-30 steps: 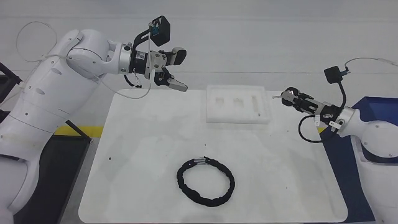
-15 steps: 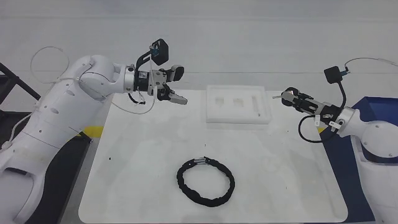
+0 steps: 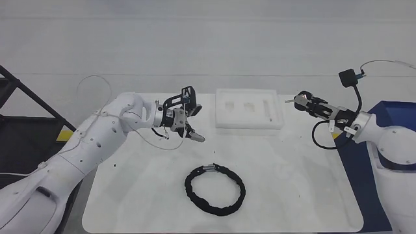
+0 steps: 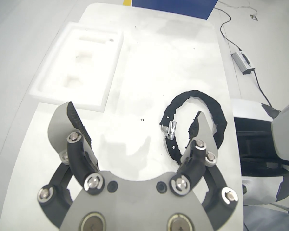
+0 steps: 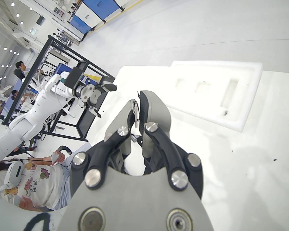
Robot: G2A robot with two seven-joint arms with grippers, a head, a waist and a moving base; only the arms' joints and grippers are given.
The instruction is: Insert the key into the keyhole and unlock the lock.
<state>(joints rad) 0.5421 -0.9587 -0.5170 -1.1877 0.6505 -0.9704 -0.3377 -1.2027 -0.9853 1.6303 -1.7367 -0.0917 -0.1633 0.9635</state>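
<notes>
The lock is a black fabric-covered cable ring with a silver cylinder, lying on the white table's front middle. My left gripper hovers open behind and left of it. In the left wrist view the lock and its cylinder lie just ahead of the open left gripper, near one fingertip. At the table's back right, my right gripper is shut on the small silver key. In the right wrist view the key sits pinched between the right gripper's pads.
A white foam tray with shallow recesses lies at the table's back middle, between the two grippers; it is the foam tray beside the left gripper and the foam tray ahead of the right one. A blue panel stands right of the table.
My left arm has swung down from above the table's back-left corner to over the table, closer to the lock, still open. The right arm with the key has not moved.
</notes>
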